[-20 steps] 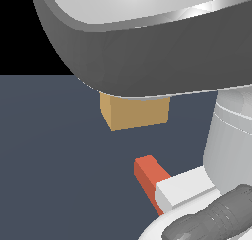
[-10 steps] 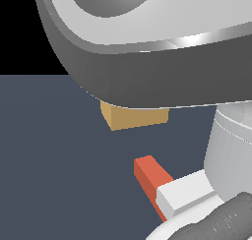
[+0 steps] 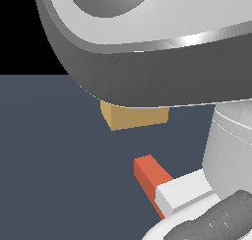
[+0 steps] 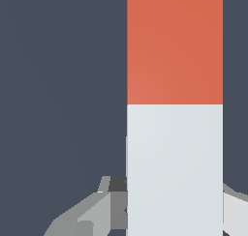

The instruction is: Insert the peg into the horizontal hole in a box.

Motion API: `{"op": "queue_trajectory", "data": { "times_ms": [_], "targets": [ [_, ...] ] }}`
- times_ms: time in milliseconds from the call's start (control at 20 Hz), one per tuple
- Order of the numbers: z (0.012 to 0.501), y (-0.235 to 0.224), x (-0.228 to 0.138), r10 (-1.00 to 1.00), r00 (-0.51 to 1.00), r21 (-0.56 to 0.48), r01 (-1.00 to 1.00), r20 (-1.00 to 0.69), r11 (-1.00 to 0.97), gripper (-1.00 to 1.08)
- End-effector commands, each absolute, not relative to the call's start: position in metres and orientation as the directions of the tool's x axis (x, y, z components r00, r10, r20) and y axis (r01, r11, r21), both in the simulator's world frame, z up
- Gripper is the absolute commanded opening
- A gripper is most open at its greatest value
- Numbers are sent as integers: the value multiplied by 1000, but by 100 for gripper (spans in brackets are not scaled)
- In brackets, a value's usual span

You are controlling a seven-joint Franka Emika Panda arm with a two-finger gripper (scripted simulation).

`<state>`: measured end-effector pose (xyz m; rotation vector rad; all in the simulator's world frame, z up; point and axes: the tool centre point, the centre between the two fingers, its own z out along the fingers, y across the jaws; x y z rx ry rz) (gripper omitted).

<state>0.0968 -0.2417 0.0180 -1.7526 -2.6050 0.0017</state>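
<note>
While the arm's own bulk fills most of the exterior view, three things can be read: the peg (image 3: 167,187), the box (image 3: 134,116) and the dark tabletop (image 3: 54,160).

Peg: red half points toward the box; white half runs back under the arm housing at the exterior view's right. It looks level. I cannot tell whether it is off the tabletop.

End effector (image 4: 174,206): in the wrist view, grey fingers (image 4: 92,213) show on both sides of the white half, close against it. Judged to be clamped on the white half, around its middle. Contact pads are hidden behind the peg, so this is an inference.

Why held so: gripping the white end leaves the whole red half free ahead of the fingers, so that end can lead into the hole. A level peg suits a horizontal hole.

Box: well apart from the red tip, farther back on the tabletop, mostly covered by the arm. The hole is not visible on the faces that show. The peg's line appears to pass to the exterior view's left of the box, so alignment looks unfinished.

Peg relative to end effector: between the fingers, extending forward and away from the wrist.
</note>
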Motion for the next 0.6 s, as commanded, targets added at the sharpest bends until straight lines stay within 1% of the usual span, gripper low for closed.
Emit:
{"op": "queue_trajectory", "data": {
  "times_ms": [0,300,550],
  "targets": [
    [21,-238,98,926,-377,-1,926,1,377,-100],
    [32,-217,97,928,-373,0,928,0,373,-100],
    [53,-181,96,930,-366,0,930,0,366,-100]
  ]
}}
